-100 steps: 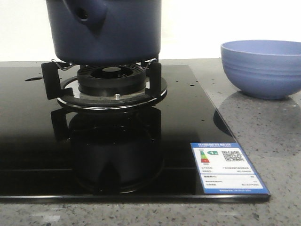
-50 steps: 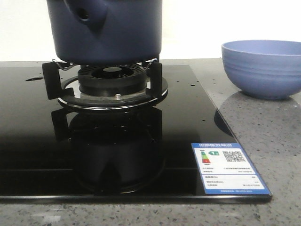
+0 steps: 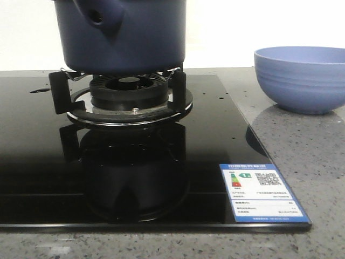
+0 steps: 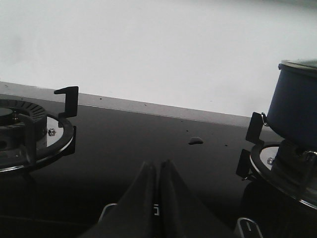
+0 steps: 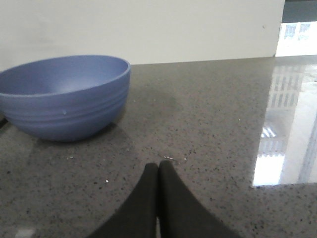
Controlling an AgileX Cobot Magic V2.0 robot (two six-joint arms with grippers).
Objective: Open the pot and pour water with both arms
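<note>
The dark navy-blue pot [image 3: 126, 35] stands on the gas burner's black supports [image 3: 129, 94], its stubby tube handle [image 3: 99, 16] pointing toward the camera; its top is cut off in the front view. It also shows in the left wrist view [image 4: 296, 106], with a lid rim on top. My left gripper [image 4: 157, 164] is shut and empty, low over the black glass hob [image 4: 148, 144], well apart from the pot. My right gripper [image 5: 158, 164] is shut and empty over the grey stone counter [image 5: 208, 124]. Neither gripper shows in the front view.
A periwinkle-blue ribbed bowl [image 3: 300, 78] stands on the counter right of the hob, also in the right wrist view [image 5: 64, 96]. A second burner [image 4: 29, 134] lies on the hob's other side. An energy label [image 3: 261, 192] sticks to the hob's front right corner.
</note>
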